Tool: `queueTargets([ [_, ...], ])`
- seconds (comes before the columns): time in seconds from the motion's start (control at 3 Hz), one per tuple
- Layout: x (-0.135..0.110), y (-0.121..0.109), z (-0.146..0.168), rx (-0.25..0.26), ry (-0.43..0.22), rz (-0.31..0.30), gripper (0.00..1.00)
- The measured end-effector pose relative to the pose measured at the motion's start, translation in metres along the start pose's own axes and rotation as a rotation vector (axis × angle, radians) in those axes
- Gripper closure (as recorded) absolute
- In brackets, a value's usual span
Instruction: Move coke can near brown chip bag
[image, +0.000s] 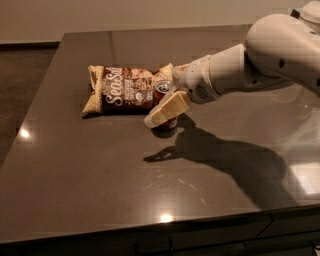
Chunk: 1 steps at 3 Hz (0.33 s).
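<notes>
The coke can stands upright on the dark table, its silver top showing just right of the brown chip bag. The bag lies flat with "Sea Salt" lettering and cream ends. The can is right next to the bag's right end. My gripper reaches in from the right and is open around the can. One cream finger crosses the can's front, and the other finger is hidden behind it.
My white arm stretches in from the upper right and casts a shadow on the table to the right of the can. The table's front edge runs along the bottom, and the floor shows on the left.
</notes>
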<state>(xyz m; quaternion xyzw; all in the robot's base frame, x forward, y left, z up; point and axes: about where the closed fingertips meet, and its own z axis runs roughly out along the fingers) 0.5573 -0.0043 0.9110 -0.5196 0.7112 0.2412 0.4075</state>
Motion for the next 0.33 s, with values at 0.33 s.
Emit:
queueTargets([
  [0.33,-0.0001,0.0001,0.0000,0.000,0.000,0.000,0.00],
])
